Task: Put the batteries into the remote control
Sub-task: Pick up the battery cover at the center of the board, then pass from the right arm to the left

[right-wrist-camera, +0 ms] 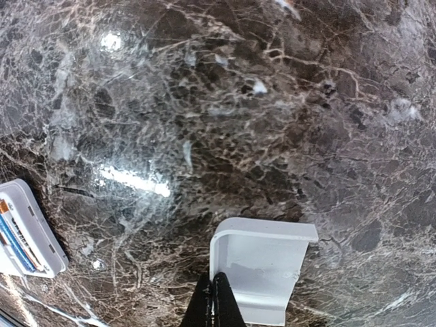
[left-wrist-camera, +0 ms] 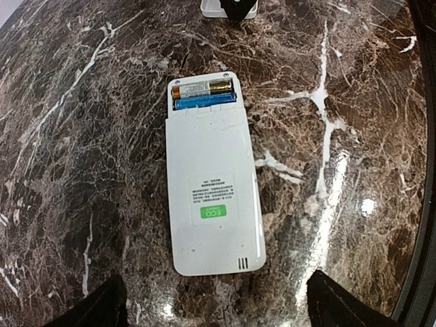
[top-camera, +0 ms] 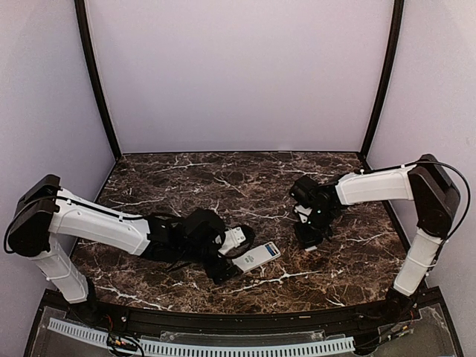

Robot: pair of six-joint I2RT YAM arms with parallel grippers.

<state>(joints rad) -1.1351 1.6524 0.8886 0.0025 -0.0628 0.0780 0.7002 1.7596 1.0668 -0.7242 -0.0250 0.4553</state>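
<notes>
Table point(top-camera: 186, 178): dark brown marble with white veins, glossy, with glare patches. Pale lilac walls point(top-camera: 238, 74) on three sides; black posts point(top-camera: 95, 82) in the back corners.

Remote point(left-wrist-camera: 212, 204): white, lying flat and back up at the front middle of the table, with a green sticker point(left-wrist-camera: 214, 213) on its back. The compartment at its far end is uncovered. Two batteries point(left-wrist-camera: 204, 102) sit in it side by side, one gold, one blue.

Left tool point(left-wrist-camera: 218, 310): released, fingers wide, flanking the remote's near end without touching it.

Right tool point(right-wrist-camera: 216, 300): clenched, tips at the edge of a white cover point(right-wrist-camera: 266, 272) lying apart from the remote. Cannot tell if they touch.
</notes>
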